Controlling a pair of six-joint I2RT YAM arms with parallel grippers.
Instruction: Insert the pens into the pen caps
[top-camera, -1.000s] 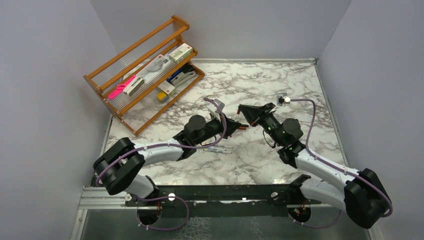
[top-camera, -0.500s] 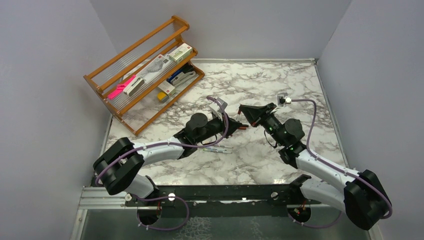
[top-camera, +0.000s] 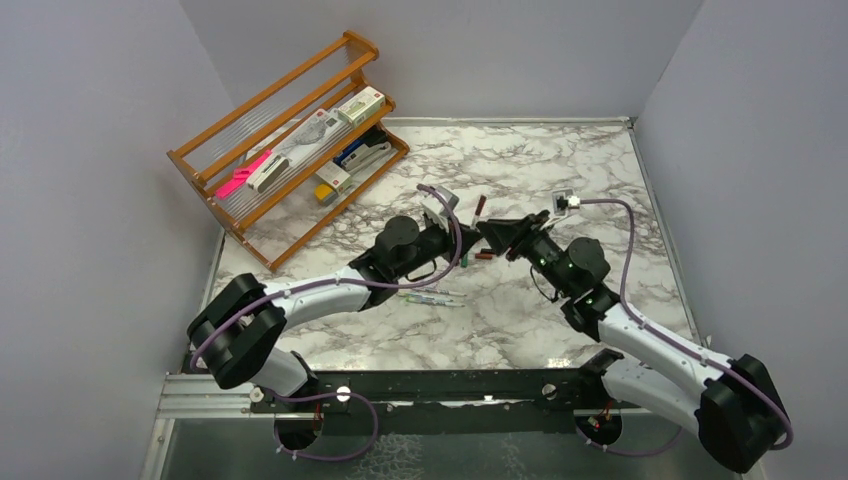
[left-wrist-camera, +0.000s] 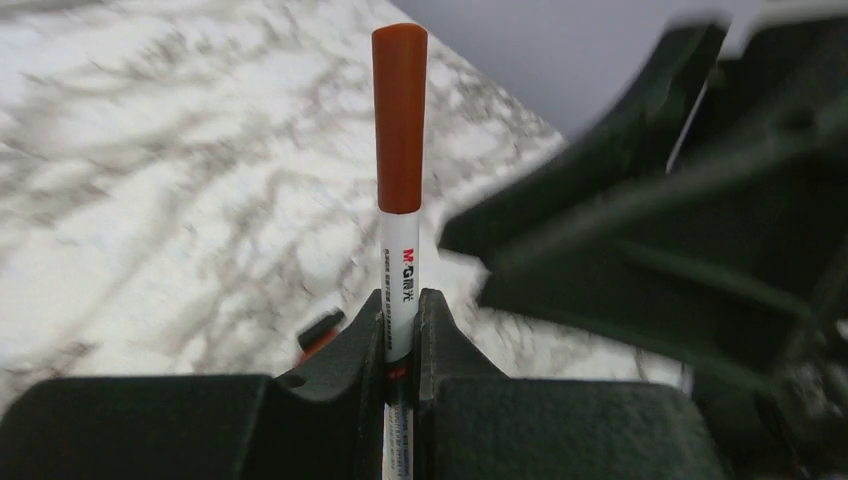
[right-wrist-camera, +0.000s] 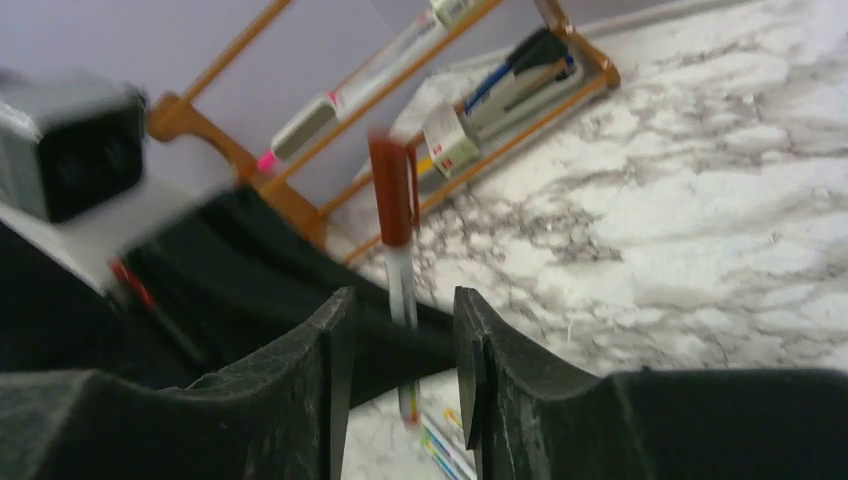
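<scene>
The left claw (left-wrist-camera: 402, 305) pinches the pen (left-wrist-camera: 401, 250) up above the worktop (left-wrist-camera: 150, 200), with the cap (left-wrist-camera: 400, 120) on its tip. The right claw (right-wrist-camera: 402, 300) is spread around it. Pull that claw straight back so it does not knock the cap.

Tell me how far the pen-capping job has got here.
Done: one thin white pen wears a red-brown cap, clamped in the left gripper. In hand: the right gripper stands open around it. Left: three more thin pens lying on the marble table, apparently uncapped; what looks like a loose red-brown cap lies nearby.
</scene>
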